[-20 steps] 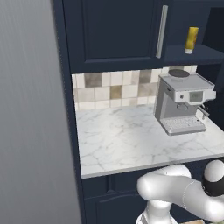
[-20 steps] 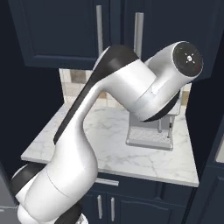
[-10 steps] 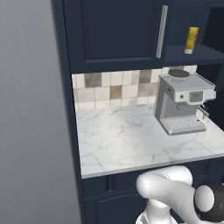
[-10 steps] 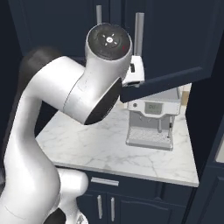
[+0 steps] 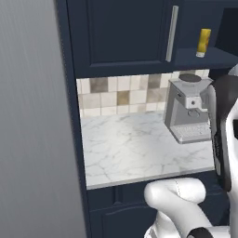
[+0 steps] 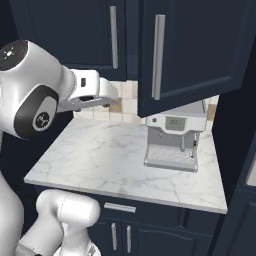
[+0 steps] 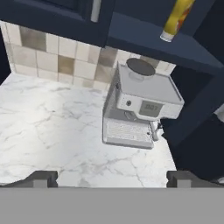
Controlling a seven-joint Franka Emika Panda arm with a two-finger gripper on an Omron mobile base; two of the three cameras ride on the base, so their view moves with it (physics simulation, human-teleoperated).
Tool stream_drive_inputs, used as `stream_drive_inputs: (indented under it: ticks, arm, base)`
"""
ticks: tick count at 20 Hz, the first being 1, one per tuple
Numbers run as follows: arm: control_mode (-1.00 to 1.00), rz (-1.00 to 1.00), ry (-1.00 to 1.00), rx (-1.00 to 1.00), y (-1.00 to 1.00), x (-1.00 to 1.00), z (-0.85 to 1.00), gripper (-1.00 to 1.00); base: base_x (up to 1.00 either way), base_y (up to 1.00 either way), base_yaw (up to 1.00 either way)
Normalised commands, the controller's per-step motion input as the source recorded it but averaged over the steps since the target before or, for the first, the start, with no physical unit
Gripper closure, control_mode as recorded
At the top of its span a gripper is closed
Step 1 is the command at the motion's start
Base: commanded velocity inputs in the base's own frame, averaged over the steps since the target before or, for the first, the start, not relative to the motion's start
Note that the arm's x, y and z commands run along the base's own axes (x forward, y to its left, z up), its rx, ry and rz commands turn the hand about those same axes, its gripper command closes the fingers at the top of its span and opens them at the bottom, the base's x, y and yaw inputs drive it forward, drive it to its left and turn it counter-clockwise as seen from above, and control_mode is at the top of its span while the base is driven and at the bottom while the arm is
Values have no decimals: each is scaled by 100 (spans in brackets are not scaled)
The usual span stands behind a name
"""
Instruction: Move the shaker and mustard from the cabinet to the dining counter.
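Mustard [image 7: 176, 18] above coffee machine [image 7: 142, 105]

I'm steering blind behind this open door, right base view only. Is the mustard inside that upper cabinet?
Observer: Yes, the mustard stands upright on the cabinet shelf, above the coffee machine.
Operator: Are the fingers ready?
Observer: The fingers are spread wide with nothing between them.
Operator: Where is the hand aimed?
Observer: Down at the coffee machine on the worktop; the mustard sits at the upper edge of the hand view.
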Motion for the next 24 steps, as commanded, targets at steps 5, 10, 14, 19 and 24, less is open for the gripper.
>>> stream_drive_inputs:
  ticks: [5,10,14,19,24]
  arm:
    - [-100,-18,20,-26,24,72,-2,-100]
    - [-100,-24,8,-20,1,63,0,-100]
    - [-100,-24,1,-16,-24,61,0,-100]
    - [-100,-25,0,-14,-56,58,0,-100]
    - [-100,-18,0,-9,-64,34,0,-100]
  base:
    - [0,0,0]
    - [0,0,0]
    - [0,0,0]
    - [0,0,0]
    - [0,0,0]
